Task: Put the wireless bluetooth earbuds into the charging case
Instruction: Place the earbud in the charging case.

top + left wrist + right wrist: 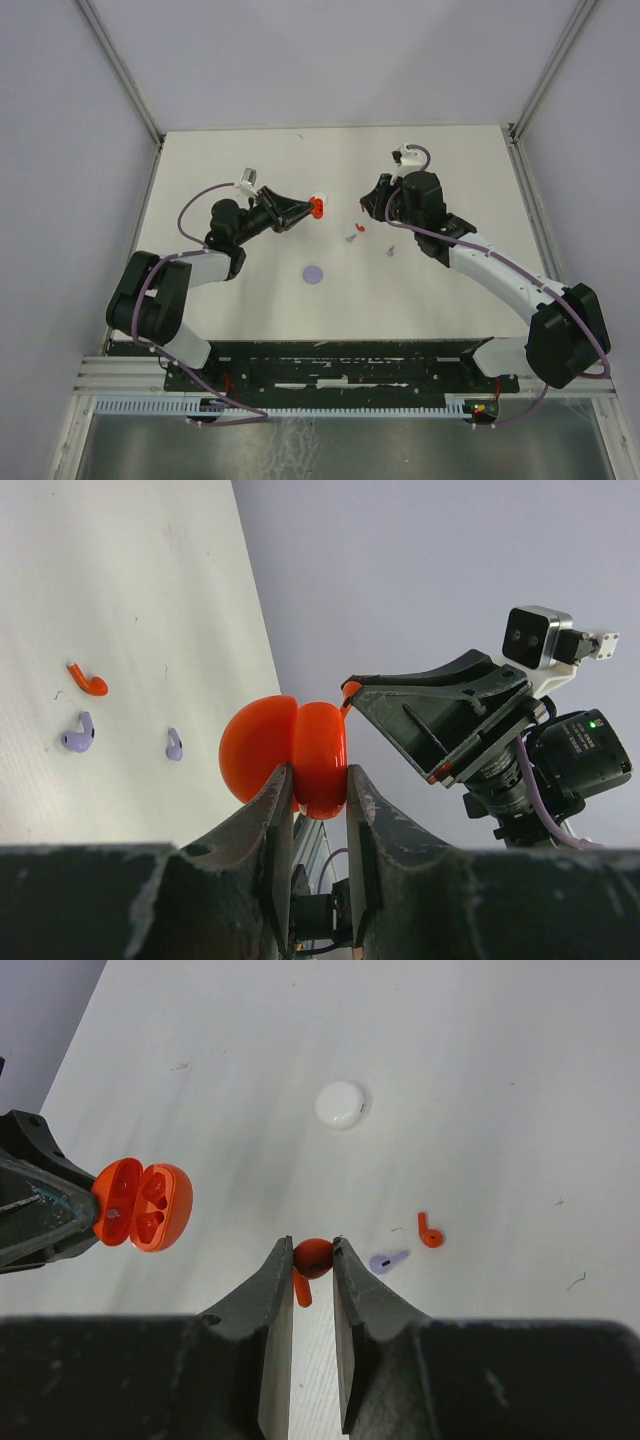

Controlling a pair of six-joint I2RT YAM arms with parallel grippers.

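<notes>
- Lower centre, left wrist view: left tool point(320, 780) pinches open orange plastic clamshell case point(272, 752).
- Right wrist view: right tool point(312, 1248) pinches small orange stemmed earbud point(313, 1258).
- On white desk point(500, 1060): pale purple earbud point(388, 1260).

**Figure:** a robotics lab test cell. You face a bare white worktop point(250, 170) walled on three sides by plain pale panels point(350, 60) set in metal posts point(122, 75). The left arm point(160, 295) and right arm point(510, 280) are bolted to a black base plate point(330, 360) over aluminium rails point(120, 380). Purple cables point(530, 775) trail along both, and a camera point(535, 638) sits on a wrist.
</notes>
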